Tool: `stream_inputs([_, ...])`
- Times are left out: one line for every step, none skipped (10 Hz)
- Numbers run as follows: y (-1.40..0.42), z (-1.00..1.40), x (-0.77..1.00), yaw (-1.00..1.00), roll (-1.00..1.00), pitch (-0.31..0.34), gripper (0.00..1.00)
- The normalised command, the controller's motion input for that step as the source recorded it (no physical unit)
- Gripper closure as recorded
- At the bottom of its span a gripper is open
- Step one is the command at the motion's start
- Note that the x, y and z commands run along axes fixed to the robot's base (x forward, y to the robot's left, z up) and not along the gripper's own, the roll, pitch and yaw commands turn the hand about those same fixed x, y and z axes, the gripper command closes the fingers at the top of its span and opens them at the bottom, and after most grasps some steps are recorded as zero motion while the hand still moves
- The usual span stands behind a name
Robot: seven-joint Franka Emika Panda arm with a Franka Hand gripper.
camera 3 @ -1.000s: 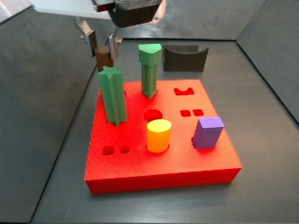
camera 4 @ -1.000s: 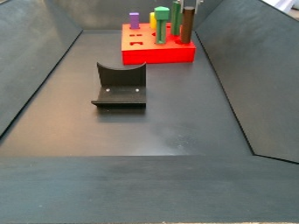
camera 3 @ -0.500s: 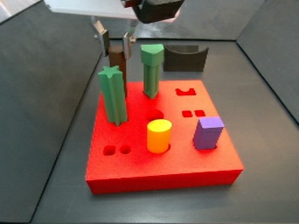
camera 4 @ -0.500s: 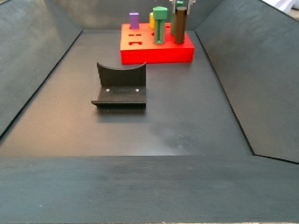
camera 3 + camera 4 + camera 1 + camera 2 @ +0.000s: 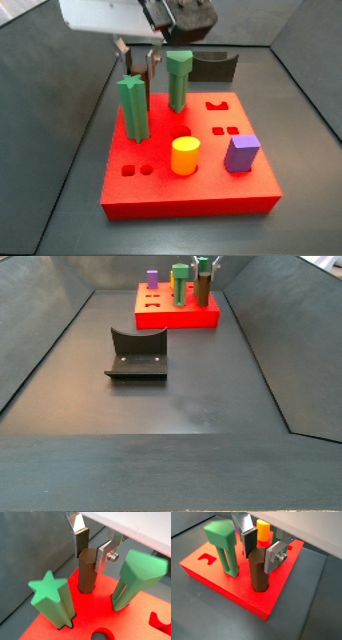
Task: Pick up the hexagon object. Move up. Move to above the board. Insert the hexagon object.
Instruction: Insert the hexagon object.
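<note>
Hexagon object (image 5: 87,572) on board (image 5: 80,614), hand (image 5: 93,549) astride

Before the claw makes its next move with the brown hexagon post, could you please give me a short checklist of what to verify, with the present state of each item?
1. The hexagon object stands upright on the board: ok in both wrist views.
2. Its lower end is inside a hole of the board: appears so, but how deep it sits, cannot tell.
3. The claw has its fingers on either side of the post's top: ok. Whether the pads press on it: cannot tell.
4. The green star-topped post and the other green post stand apart from the brown post: ok.
5. The yellow cylinder and purple block are away from the claw: ok.
</note>
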Motion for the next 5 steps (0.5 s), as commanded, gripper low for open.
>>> stream_inputs([-0.14, -0.77, 0.00, 0.00, 0.13, -0.186, 1.00])
stream_inputs([-0.13, -0.80, 0.00, 0.00, 0.19, -0.159, 1.00])
stream_inputs([-0.08, -0.59, -0.01, 0.00, 0.30, -0.074, 1.00])
stream_inputs([0.00, 0.00, 0.00, 0.00, 0.00, 0.007, 1.00])
stream_inputs([0.00, 0.00, 0.00, 0.00, 0.00, 0.000, 1.00])
